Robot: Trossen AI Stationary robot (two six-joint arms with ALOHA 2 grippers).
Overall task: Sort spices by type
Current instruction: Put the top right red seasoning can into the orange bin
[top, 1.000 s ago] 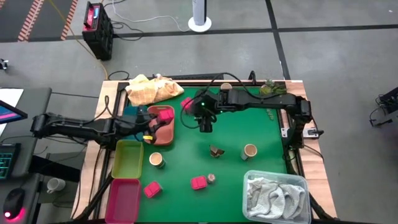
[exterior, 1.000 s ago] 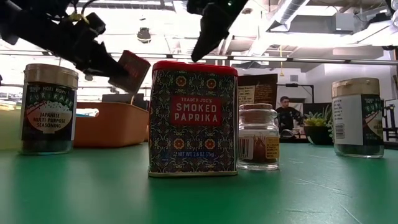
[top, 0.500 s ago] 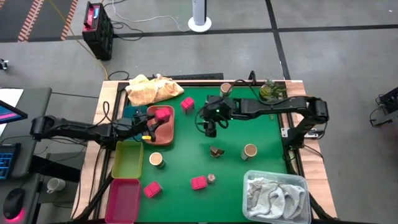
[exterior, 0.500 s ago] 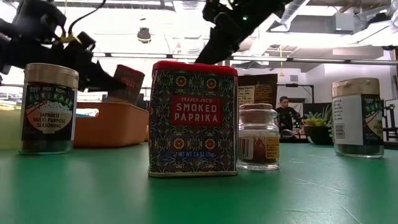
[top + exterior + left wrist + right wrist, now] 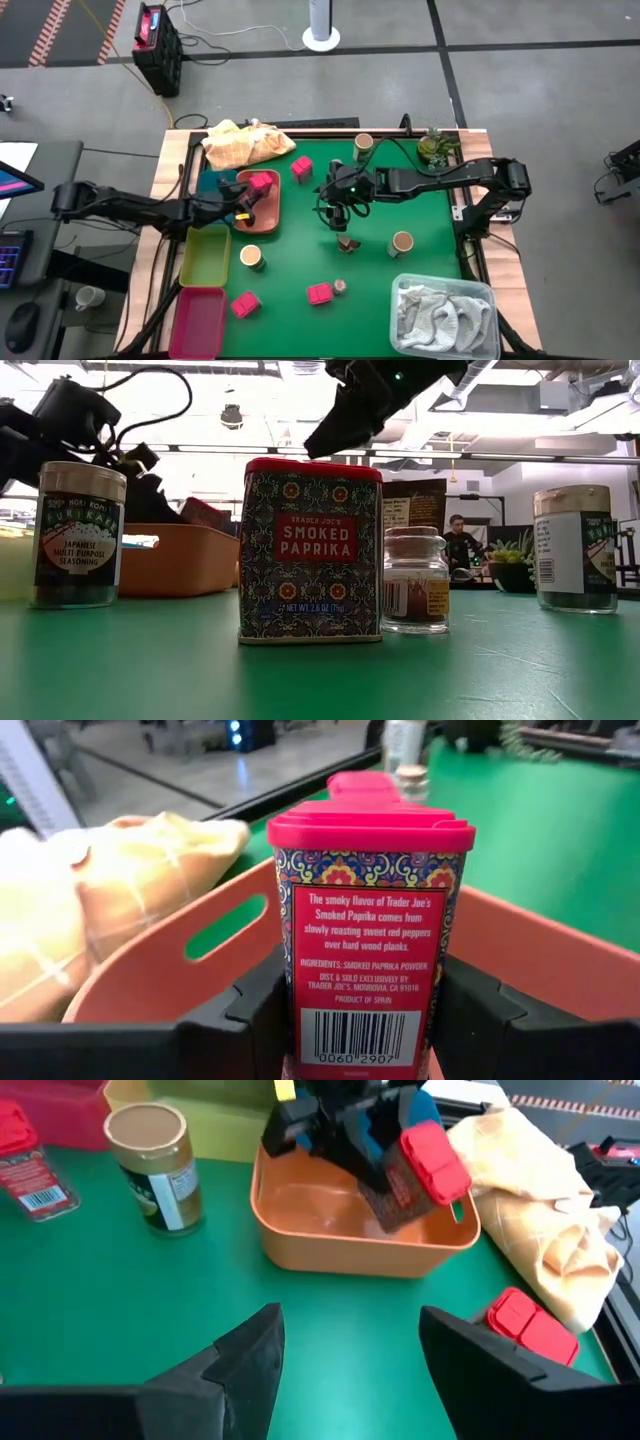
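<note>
My left gripper (image 5: 362,1020) is shut on a pink-lidded paprika tin (image 5: 368,910), low inside the salmon tray (image 5: 262,222). My right gripper (image 5: 345,1360) hangs open over mid-table (image 5: 338,210), just beyond the dark wedge piece (image 5: 347,242), touching nothing. Standing on the green mat are more pink tins (image 5: 302,168) (image 5: 243,304) (image 5: 319,293), tan-capped cups (image 5: 251,257) (image 5: 401,243) (image 5: 363,143) and a tiny clear jar (image 5: 340,287). My left gripper pinches the tin's body (image 5: 300,1010) between its two fingers (image 5: 255,1015), on the half away from the lid. It comes from the table's left, slanting down. The tin is tilted, lid (image 5: 435,1160) uppermost; whether its lower end touches the tray floor I cannot tell.
The lime tray (image 5: 205,253) and magenta tray (image 5: 200,320) lie along the left edge, near side. A yellow cloth (image 5: 245,143) sits at the far left corner. A clear bin with white-grey cloth (image 5: 445,312) fills the near right corner. Open mat lies mid-table.
My left gripper has come down, carrying the tilted tin from above the salmon tray's rim to low inside the tray. My right gripper has moved toward the table's near edge and slightly right, toward the dark wedge piece.
</note>
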